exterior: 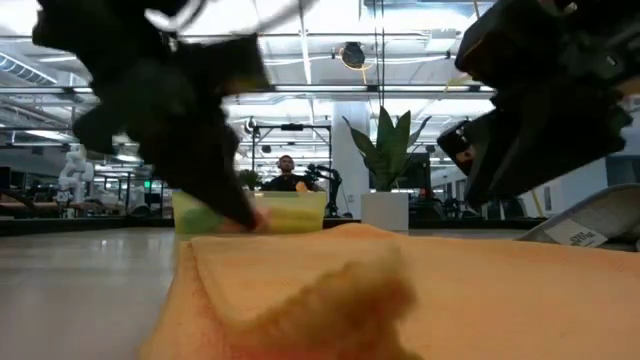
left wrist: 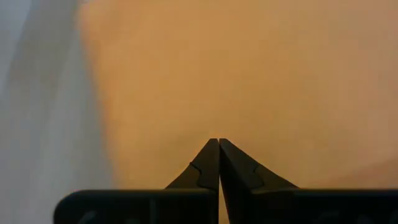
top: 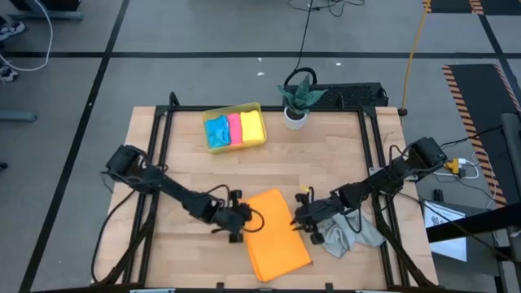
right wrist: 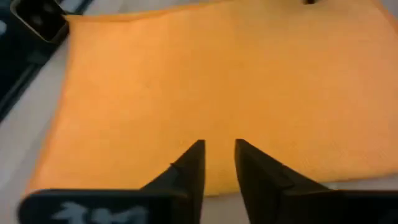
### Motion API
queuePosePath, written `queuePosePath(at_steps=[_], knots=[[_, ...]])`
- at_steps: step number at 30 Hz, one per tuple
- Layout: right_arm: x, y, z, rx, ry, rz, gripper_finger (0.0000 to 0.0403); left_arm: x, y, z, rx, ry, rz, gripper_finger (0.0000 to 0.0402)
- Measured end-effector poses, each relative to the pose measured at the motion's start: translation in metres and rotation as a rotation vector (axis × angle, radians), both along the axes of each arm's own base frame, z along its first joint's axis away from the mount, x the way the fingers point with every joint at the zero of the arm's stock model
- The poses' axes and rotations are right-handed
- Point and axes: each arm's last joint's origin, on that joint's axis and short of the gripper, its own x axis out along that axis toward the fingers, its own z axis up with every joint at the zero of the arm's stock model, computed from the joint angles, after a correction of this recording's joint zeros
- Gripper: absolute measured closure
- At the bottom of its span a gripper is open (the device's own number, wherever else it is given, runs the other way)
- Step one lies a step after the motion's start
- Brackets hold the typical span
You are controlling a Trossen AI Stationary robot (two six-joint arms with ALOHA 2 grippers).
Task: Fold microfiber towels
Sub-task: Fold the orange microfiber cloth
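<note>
An orange towel (top: 277, 240) lies flat on the table near its front edge, in a folded oblong. My left gripper (top: 242, 221) is at the towel's left edge, its fingers shut over the orange cloth (left wrist: 249, 74). My right gripper (top: 303, 220) stands at the towel's right edge. In the right wrist view it (right wrist: 219, 144) is open above the cloth (right wrist: 217, 81), with nothing between its fingers. A light grey towel (top: 352, 236) lies crumpled on the table under my right arm. My left gripper's shut fingertips (left wrist: 211, 152) slant down from the table's left onto the orange towel's top face, close to its left edge (left wrist: 109, 124). I cannot tell whether they touch the cloth. The towel lies flat on the table.
A yellow tray (top: 230, 109) at the back holds a blue (top: 216, 130), a pink (top: 234, 128) and a yellow towel (top: 253, 125) side by side. A potted plant (top: 296, 99) stands to its right. Bare wood lies between the tray and the orange towel.
</note>
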Motion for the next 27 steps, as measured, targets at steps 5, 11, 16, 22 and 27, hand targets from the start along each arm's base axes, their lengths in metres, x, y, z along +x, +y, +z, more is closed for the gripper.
queuePosePath(at_steps=[5, 11, 16, 22, 27], knots=[[0.004, -0.003, -0.015, -0.027, 0.022, -0.016, 0.0389, -0.003, 0.02, -0.011, 0.085, 0.106, 0.079, 0.0395], [0.013, -0.002, -0.038, -0.06, 0.01, -0.006, 0.0391, -0.004, 0.039, -0.01, 0.241, 0.141, 0.128, 0.0386], [0.019, -0.002, -0.041, -0.061, -0.055, -0.016, 0.0397, -0.001, 0.054, -0.008, 0.381, 0.134, 0.173, 0.0397], [0.021, -0.005, -0.024, -0.114, -0.159, -0.103, 0.0401, -0.002, 0.049, -0.002, 0.383, 0.11, 0.162, 0.0392], [0.021, -0.004, -0.018, -0.076, -0.165, -0.062, 0.0383, -0.009, 0.023, 0.0, 0.373, 0.079, 0.082, 0.0396]])
